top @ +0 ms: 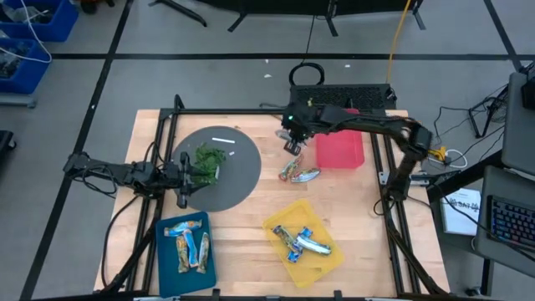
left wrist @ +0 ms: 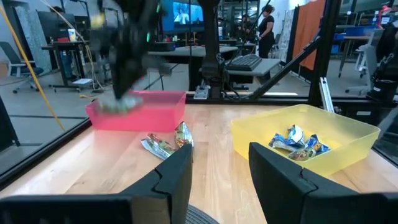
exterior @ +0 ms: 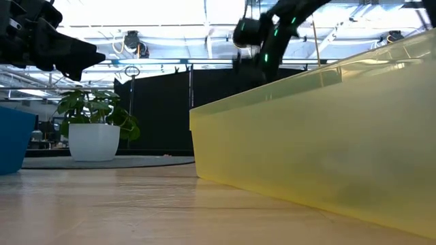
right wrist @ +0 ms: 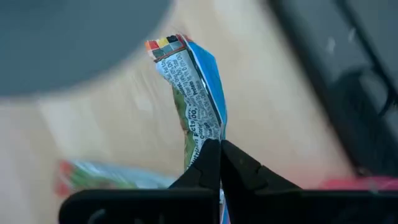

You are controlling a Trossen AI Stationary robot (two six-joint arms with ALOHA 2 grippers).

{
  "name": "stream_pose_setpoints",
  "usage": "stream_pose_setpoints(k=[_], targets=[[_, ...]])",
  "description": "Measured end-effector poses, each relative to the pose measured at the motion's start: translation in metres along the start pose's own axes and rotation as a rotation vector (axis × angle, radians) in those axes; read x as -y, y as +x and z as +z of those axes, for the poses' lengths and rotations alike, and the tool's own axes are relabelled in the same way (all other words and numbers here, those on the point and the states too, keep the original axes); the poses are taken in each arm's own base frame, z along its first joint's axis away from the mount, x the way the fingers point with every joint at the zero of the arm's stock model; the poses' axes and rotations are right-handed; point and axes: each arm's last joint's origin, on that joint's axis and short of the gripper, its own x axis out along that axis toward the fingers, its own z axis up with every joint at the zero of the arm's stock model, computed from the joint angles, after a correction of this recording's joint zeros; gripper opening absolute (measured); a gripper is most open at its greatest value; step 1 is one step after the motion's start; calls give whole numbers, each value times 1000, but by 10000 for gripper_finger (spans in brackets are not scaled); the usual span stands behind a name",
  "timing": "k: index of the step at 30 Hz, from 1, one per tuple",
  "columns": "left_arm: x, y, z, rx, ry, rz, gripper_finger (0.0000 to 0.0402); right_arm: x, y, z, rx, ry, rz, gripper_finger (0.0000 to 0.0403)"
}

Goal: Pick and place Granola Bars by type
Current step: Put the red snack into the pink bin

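The granola bar (right wrist: 198, 99) now in work has a silvery printed wrapper with a blue side, and the right hand (right wrist: 219, 155) pinches it by one end, so the rest of it sticks out free beyond the tips. In the high view the right hand (top: 293, 144) hangs above the worktop (top: 251, 201) off the left side of the pink bin (top: 341, 148). I judge the bar is held so because it goes to one of the bins by its type; which one I cannot tell.

Two more bars (top: 299, 173) lie together on the bare worktop just near of this hand, between the pink bin and the yellow bin (top: 282, 221), not yet sorted.

The yellow bin, in the near middle, holds several bars (top: 303, 242) with blue and silver wrappers. The blue bin (top: 167, 267), at the near left, holds a few bars (top: 191, 247) with teal and orange-brown wrappers. The pink bin seems empty, but the right arm covers part of it.

The left hand (top: 183, 177) waits over the left edge of the dark round mat (top: 242, 171), its fingers spread and holding nothing. On the mat lie a green leafy clump (top: 208, 161) and a small white stick (top: 224, 140).
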Motion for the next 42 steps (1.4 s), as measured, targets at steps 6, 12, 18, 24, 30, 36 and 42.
stream_pose_setpoints(k=[6, 12, 18, 24, 30, 36, 42], targets=[[0, 0, 0, 0, 0, 0, 163, -3, -75, -3, 381, 33, 76, 0], [0, 0, 0, 0, 0, 0, 163, 0, -86, -86, 509, 167, 29, 0], [0, 0, 0, 0, 0, 0, 164, 20, -90, -144, 377, 297, -132, 0], [0, 0, 0, 0, 0, 0, 164, 49, -89, -156, 219, 410, -235, 0], [0, 0, 0, 0, 0, 0, 163, 77, -63, -164, 56, 502, -240, 0], [0, 0, 0, 0, 0, 0, 164, 83, -49, -163, 25, 516, -240, 6], [0, 0, 0, 0, 0, 0, 164, 84, -54, -157, 110, 513, -244, 35]])
